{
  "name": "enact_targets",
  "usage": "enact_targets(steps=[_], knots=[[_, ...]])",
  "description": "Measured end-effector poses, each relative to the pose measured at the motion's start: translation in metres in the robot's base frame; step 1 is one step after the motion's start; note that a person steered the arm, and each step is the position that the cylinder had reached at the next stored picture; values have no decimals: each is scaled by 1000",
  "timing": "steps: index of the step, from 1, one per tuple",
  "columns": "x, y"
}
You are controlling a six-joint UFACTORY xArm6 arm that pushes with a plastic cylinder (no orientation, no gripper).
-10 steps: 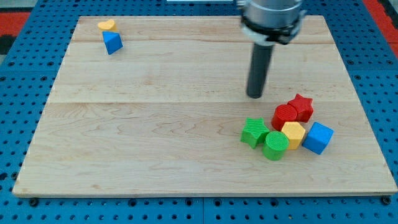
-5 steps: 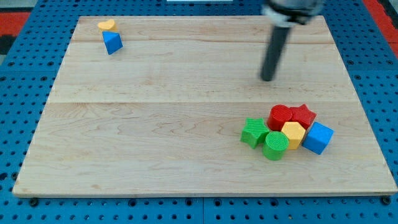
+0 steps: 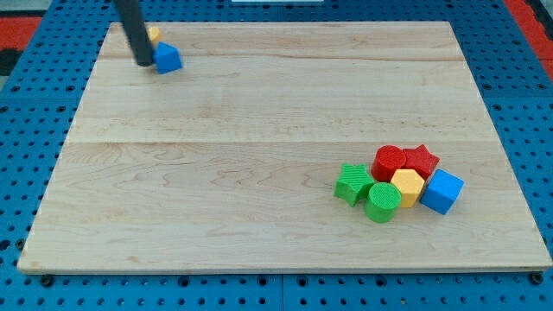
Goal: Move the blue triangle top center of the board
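The blue triangle (image 3: pixel 168 59) lies near the board's top left corner. My tip (image 3: pixel 143 62) is at the triangle's left side, touching or almost touching it. The rod (image 3: pixel 134 30) rises toward the view's top and covers most of the yellow heart-shaped block (image 3: pixel 154 34), which sits just above the blue triangle.
A cluster sits at the lower right of the wooden board (image 3: pixel 259 147): a green star (image 3: pixel 353 183), a green cylinder (image 3: pixel 383 201), a red cylinder (image 3: pixel 390 161), a red star (image 3: pixel 421 160), a yellow hexagon (image 3: pixel 408 185) and a blue cube (image 3: pixel 442 191).
The rod has swept from the board's upper right across to the top left. The blue triangle has shifted a little to the right and turned.
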State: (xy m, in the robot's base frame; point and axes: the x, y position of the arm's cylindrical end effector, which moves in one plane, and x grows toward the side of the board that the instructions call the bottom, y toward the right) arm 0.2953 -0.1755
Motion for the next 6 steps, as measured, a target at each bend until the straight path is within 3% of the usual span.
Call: enact_targets(steps=[1, 2, 3, 4, 5, 6], knots=[[10, 26], [-31, -7], [-37, 5], [-7, 42], [2, 70], [-1, 139]])
